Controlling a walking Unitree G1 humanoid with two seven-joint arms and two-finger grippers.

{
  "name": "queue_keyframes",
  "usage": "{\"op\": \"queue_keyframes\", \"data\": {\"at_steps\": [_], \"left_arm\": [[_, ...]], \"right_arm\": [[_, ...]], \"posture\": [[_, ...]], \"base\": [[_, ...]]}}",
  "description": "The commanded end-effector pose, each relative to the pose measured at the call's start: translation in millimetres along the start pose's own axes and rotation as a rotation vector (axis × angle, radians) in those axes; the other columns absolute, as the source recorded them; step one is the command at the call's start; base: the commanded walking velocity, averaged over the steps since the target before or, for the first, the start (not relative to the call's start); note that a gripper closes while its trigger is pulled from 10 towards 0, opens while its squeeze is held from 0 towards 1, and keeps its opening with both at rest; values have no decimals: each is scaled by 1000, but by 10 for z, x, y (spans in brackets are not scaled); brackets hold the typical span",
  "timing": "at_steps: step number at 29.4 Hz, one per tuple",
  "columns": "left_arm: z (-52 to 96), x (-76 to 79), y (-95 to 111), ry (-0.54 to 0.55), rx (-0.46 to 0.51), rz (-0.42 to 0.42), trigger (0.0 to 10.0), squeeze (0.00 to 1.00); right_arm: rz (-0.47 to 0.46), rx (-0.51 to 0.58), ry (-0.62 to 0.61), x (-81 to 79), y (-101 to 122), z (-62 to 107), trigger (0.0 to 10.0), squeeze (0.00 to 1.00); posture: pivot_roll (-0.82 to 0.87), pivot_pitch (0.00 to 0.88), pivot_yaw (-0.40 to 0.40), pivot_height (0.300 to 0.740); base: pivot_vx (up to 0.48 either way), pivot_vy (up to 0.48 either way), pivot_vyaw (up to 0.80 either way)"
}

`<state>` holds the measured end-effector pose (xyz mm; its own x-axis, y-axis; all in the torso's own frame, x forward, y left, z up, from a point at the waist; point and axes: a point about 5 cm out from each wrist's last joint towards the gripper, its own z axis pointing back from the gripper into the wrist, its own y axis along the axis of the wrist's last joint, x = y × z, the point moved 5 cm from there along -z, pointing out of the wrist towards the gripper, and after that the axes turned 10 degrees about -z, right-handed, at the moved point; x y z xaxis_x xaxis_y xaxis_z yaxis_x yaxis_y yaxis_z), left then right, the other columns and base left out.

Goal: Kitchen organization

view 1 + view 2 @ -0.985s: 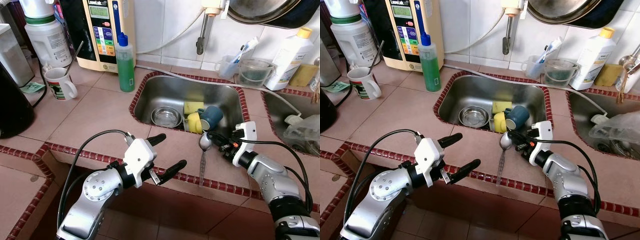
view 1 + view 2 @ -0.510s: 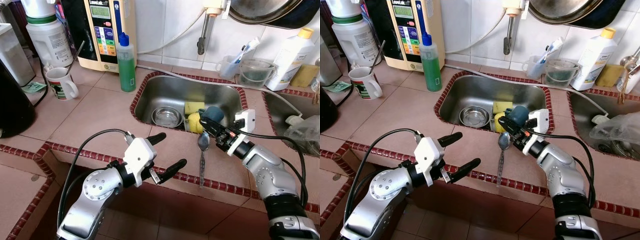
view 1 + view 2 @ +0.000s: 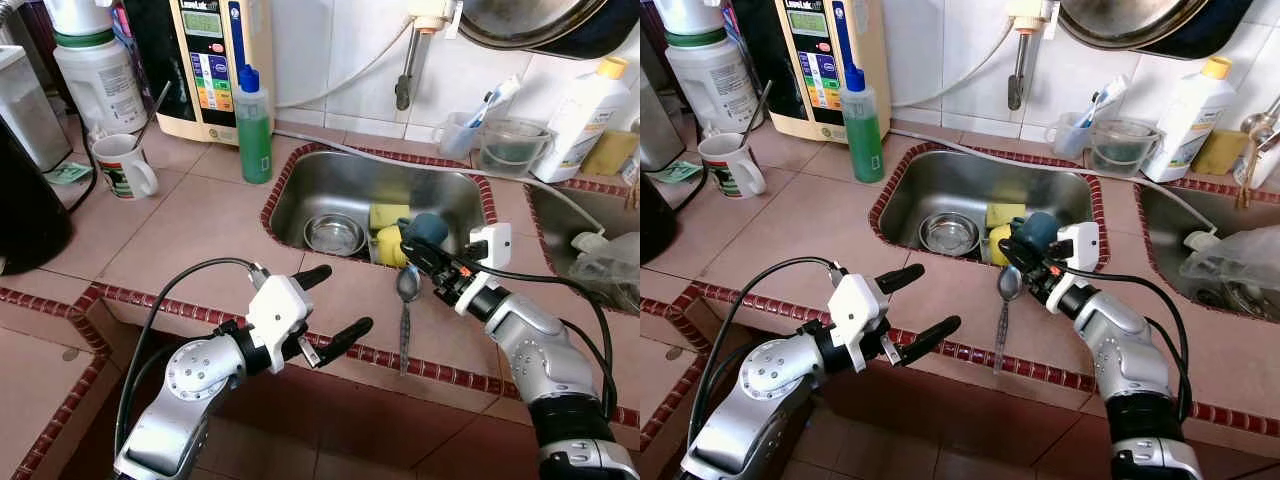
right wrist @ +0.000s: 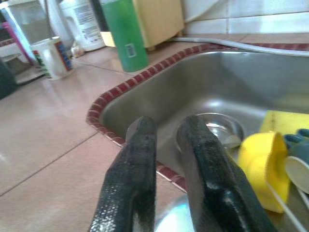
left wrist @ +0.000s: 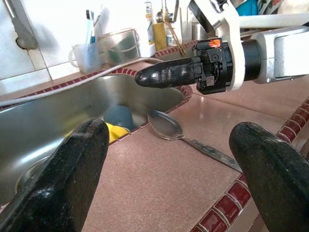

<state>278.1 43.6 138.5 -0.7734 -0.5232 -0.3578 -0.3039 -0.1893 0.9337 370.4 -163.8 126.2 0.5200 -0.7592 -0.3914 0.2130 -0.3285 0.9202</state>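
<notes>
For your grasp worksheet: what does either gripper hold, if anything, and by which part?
Nothing. Left gripper, right gripper empty; silver metal spoon lies on tiled counter.

Left gripper (image 5: 166, 186): jaws wide apart, over the pink worktop (image 5: 145, 183). Spoon (image 5: 186, 137) lies flat on the worktop near the sink (image 5: 53, 116) edge, bowl toward the sink. Right gripper (image 5: 166, 76) hangs just above the spoon bowl. Blue cup (image 5: 118, 116) and yellow item (image 5: 116, 131) sit in the sink.
</notes>
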Motion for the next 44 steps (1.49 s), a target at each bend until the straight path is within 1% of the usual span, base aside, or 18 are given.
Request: {"op": "queue_keyframes", "data": {"at_steps": [1,8,13,15,17,25,33,37,41,42,44], "left_arm": [[13,-17,5,12,-2,-11,10000,0],[14,-17,1,15,-2,-10,10000,0],[8,-7,4,11,0,-10,10000,0],[8,-5,3,11,0,-10,10000,0],[9,0,3,12,0,-10,10000,0],[7,7,7,12,2,-8,10000,0],[-2,9,14,13,5,-7,10000,0],[-1,-1,18,18,5,-6,10000,0],[4,-9,19,24,4,-3,10000,0],[5,-14,22,27,4,-3,10000,0],[6,-17,22,30,3,-3,10000,0]], "right_arm": [[32,15,-47,86,57,62,10000,1000],[30,21,-64,95,44,85,10000,1000],[14,-9,-46,70,-52,95,10000,1000],[21,-19,-55,86,-79,101,10000,1000],[9,-30,-54,96,-108,108,10000,1000],[4,-40,-69,148,-143,121,10000,1000],[-13,-63,-66,190,-174,82,10000,1000],[-16,-73,-77,232,-179,37,10000,1000],[-26,-91,-54,216,-186,-13,10000,1000],[-40,-98,-49,211,-190,-38,10000,0],[-43,-105,-45,207,-196,-54,10000,0]], "posture": [[18,0,-44,731],[20,0,-50,731],[21,0,-53,731],[21,0,-54,731],[21,0,-55,731],[20,0,-56,731],[20,0,-54,731],[23,0,-56,731],[30,10,-58,731],[31,13,-59,731],[32,14,-59,731]], "base": [[0,0,0],[0,0,0],[0,0,0],[0,0,0],[0,0,0],[0,0,0],[0,0,0],[0,0,0],[0,0,0],[0,0,0],[0,0,0]]}}
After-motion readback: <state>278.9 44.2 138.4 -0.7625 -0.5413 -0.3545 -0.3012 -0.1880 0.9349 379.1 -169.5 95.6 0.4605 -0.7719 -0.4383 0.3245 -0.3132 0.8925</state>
